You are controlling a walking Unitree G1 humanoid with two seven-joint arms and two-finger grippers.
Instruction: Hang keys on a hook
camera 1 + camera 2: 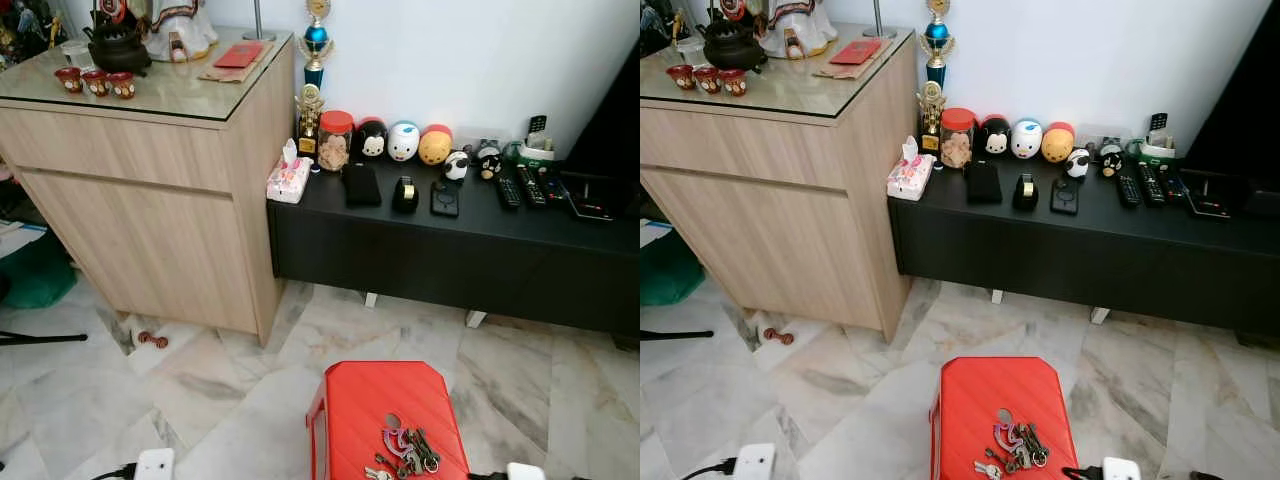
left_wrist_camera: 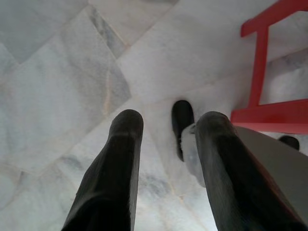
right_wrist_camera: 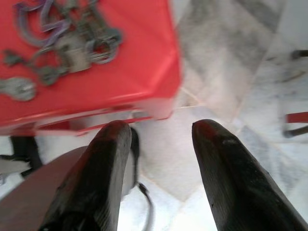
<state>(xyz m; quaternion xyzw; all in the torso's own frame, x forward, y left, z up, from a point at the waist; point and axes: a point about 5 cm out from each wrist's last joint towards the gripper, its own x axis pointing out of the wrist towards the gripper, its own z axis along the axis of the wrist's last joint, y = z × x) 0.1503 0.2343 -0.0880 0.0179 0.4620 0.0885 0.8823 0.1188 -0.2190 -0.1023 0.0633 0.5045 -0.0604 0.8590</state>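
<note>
A bunch of keys (image 1: 405,450) lies on top of a red plastic stool (image 1: 380,400) on the marble floor, close in front of me. In the right wrist view the keys (image 3: 62,43) rest on the stool's red top (image 3: 139,57). My right gripper (image 3: 161,132) hangs open beside the stool's edge, lower than the top and apart from the keys. My left gripper (image 2: 166,130) is also open and holds nothing. It hangs over the marble floor, with a red stool leg (image 2: 260,62) close by.
A wooden cabinet (image 1: 150,190) with a glass top and a tea set stands at the left. A low black console (image 1: 450,245) along the white wall carries jars, figurines, a tissue pack (image 1: 288,180) and remotes (image 1: 520,188). Marble floor (image 1: 230,390) surrounds the stool.
</note>
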